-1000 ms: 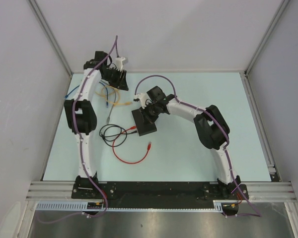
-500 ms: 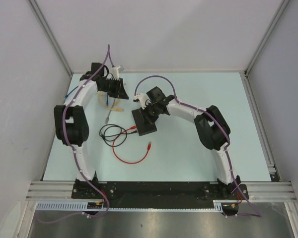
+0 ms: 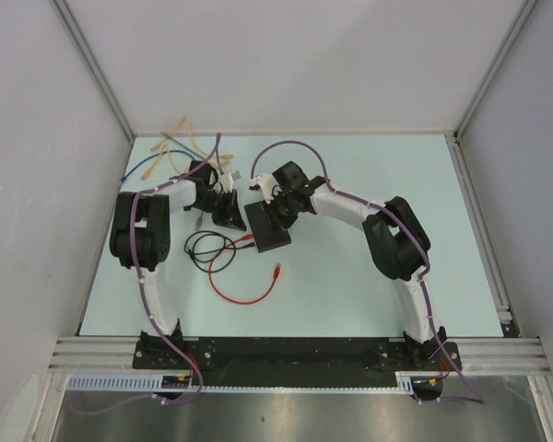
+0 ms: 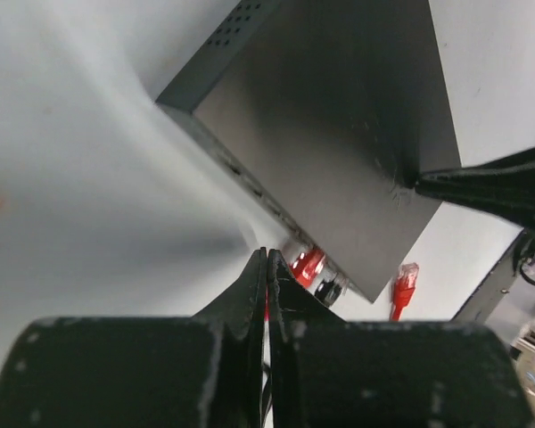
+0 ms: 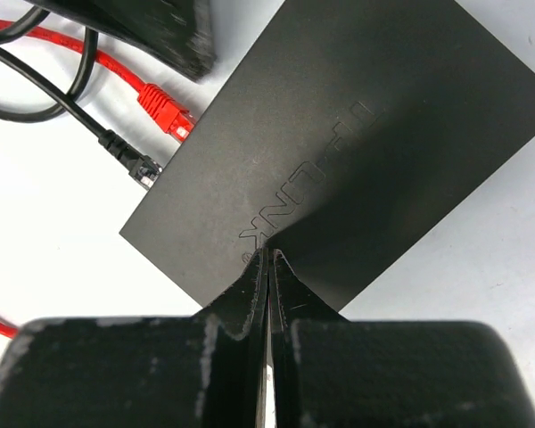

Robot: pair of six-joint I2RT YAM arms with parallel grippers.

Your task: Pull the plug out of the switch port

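From above, the near-left edge of the switch is in plain view. The left wrist view shows a red plug and a black plug seated in that edge, just beyond the left gripper, whose fingers are pressed together. The right gripper, fingers also pressed together, has its tips on the switch's top, mid-table.

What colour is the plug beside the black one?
The plug is red, clearest in the right wrist view.
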